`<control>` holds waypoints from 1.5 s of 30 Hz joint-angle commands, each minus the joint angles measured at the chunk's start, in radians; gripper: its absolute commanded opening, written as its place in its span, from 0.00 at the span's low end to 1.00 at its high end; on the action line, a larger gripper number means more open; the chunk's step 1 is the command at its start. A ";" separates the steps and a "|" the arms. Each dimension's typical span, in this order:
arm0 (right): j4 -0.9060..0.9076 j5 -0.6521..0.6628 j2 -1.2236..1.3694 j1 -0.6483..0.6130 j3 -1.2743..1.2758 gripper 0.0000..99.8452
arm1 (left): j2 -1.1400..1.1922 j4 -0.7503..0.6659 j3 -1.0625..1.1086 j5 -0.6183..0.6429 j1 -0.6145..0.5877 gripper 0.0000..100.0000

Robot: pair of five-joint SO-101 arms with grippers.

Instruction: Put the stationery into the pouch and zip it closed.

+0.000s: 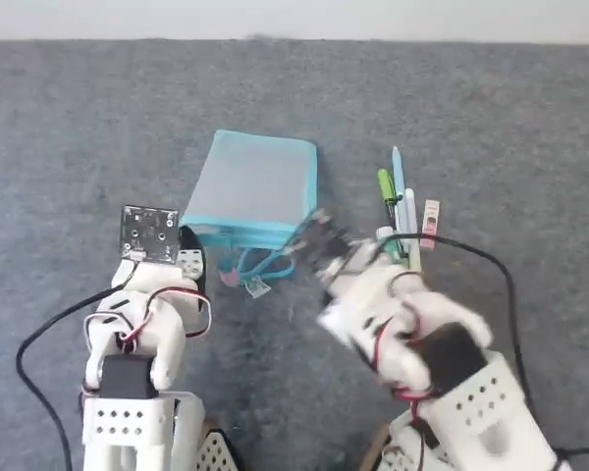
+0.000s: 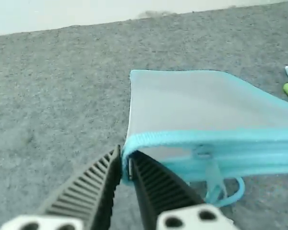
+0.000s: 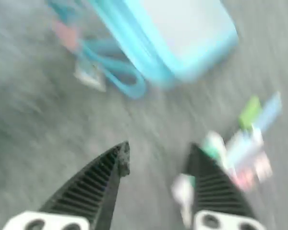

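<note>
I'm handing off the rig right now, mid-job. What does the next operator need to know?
Left gripper: shut on the pouch, at the near corner of its zipper edge.
Right gripper: open, holding nothing, over the grey mat between pouch and stationery.
Stationery: pens and markers lying together on the mat beside the pouch, none visibly inside.
Done: pouch corner is gripped.
Left: load every item, then zip it closed. I cannot tell whether the zipper is open now.
</note>
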 commanded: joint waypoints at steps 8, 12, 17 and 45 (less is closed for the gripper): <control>-0.639 -0.057 0.012 -0.219 0.381 0.27 | 0.015 -0.031 -0.059 0.023 -0.008 0.01; -0.785 -0.058 0.012 -0.263 0.451 0.20 | 0.015 -0.032 -0.059 0.023 -0.005 0.01; -0.808 -0.058 0.012 -0.318 0.476 0.16 | 0.015 -0.034 -0.058 0.023 -0.005 0.01; -0.983 -0.192 0.460 -0.254 0.285 0.22 | 0.015 -0.031 -0.074 0.023 -0.046 0.01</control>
